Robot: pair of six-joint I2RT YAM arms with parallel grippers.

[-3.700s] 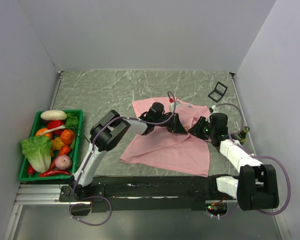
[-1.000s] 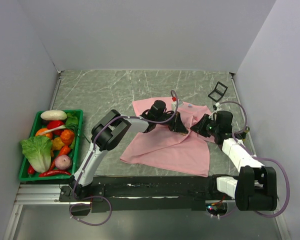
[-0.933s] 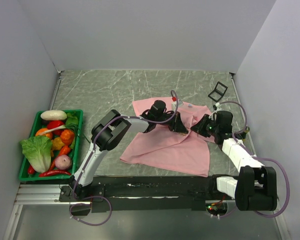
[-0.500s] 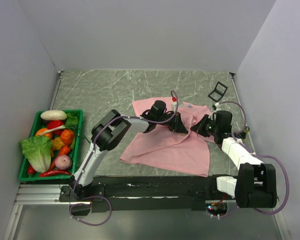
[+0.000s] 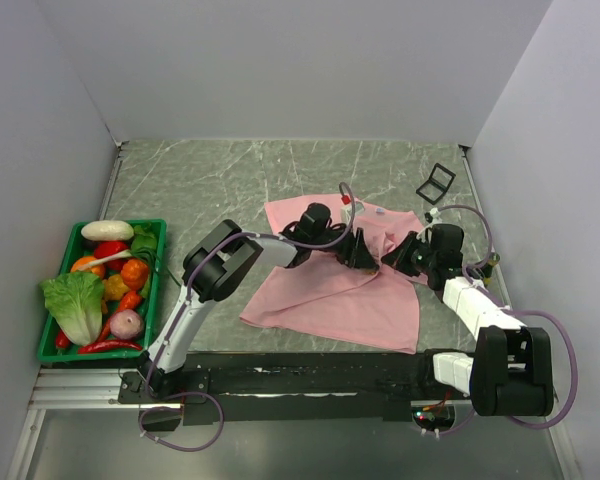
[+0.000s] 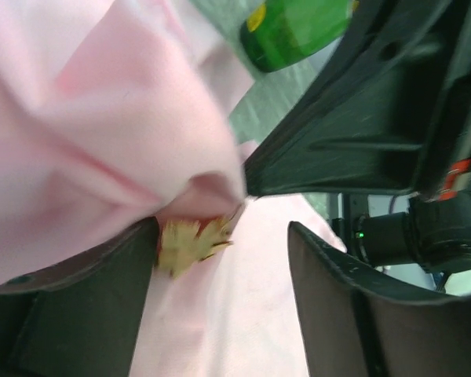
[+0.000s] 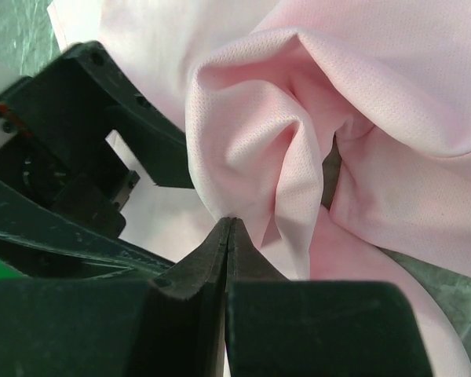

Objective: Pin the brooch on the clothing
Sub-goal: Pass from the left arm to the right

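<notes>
Resting inside spread left gripper (image 6: 222,236), brooch (image 6: 190,243) on clothing (image 6: 220,322); right gripper (image 7: 229,224) clamped on clothing fold

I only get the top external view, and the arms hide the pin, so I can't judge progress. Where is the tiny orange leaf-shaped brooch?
Observer: Left wrist view shows the tiny orange jagged-edged brooch against the light pink fabric T-shirt, tucked under a raised fold.
Operator: Is it clamped?
Observer: No, the left gripper is open, with the brooch beside one finger.
Operator: And the other arm?
Observer: The right gripper is shut, pinching bunched fabric.
</notes>
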